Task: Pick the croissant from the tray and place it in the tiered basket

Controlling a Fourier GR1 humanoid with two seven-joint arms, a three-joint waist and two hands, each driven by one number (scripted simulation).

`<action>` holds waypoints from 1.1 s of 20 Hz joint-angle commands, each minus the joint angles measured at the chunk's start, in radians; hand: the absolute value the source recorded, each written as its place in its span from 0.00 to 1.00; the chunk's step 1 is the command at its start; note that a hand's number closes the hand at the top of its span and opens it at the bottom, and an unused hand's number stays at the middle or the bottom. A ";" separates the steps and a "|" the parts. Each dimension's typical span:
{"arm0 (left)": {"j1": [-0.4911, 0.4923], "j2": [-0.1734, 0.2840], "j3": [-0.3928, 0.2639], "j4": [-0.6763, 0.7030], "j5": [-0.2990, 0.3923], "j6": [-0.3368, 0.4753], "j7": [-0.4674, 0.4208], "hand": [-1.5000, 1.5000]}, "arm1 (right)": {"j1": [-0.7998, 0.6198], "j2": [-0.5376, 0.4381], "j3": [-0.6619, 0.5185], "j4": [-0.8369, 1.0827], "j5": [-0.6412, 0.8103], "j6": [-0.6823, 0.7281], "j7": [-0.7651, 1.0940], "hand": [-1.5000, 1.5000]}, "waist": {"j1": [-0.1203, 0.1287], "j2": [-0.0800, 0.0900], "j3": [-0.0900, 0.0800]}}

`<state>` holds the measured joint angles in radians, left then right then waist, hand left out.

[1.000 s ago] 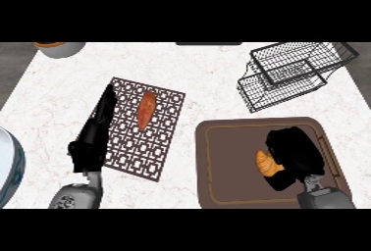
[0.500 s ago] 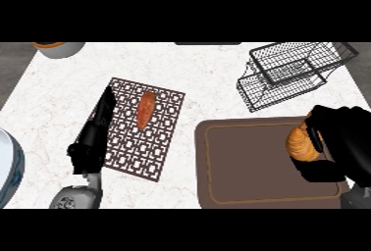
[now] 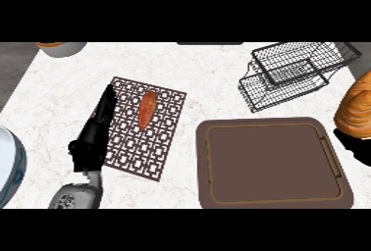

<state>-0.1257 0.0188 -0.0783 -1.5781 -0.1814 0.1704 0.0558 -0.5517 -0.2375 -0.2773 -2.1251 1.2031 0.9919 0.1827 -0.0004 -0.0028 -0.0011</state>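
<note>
Croissant [image 3: 357, 109] lifted off tray [image 3: 272, 166]; right hand [image 3: 355, 146] beneath.

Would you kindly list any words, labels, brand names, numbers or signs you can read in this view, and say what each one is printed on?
None: no readable text shows anywhere.
The brown tray, the wire tiered basket, the patterned trivet, the croissant and the white bowl all carry no lettering.
The trivet's lattice is only a pattern, not characters.
</note>
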 commanded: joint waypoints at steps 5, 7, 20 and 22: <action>-0.003 -0.015 -0.002 0.038 -0.003 0.006 -0.040 0.50 | -0.243 0.173 -0.155 0.158 -0.119 0.026 0.158 1.00 | 0.006 0.002 0.000; 0.033 0.000 -0.020 -0.073 -0.005 -0.011 0.031 0.50 | -0.301 0.089 -0.110 0.266 -0.105 -0.010 0.161 1.00 | 0.011 0.002 0.001; 0.004 0.000 0.005 -0.032 0.008 -0.009 0.017 0.50 | -0.323 -0.144 -0.058 0.749 -0.050 -0.431 -0.033 1.00 | 0.015 0.005 0.001; -0.050 -0.012 0.000 0.009 -0.005 0.000 0.031 0.50 | -0.367 -0.144 -0.019 0.842 -0.009 -0.502 -0.027 1.00 | 0.016 0.007 0.001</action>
<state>-0.1651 0.0163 -0.0682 -1.5561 -0.1766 0.1633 0.0634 -0.9021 -0.3613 -0.3363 -1.4222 1.1542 0.6229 0.1899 0.0120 0.0031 -0.0001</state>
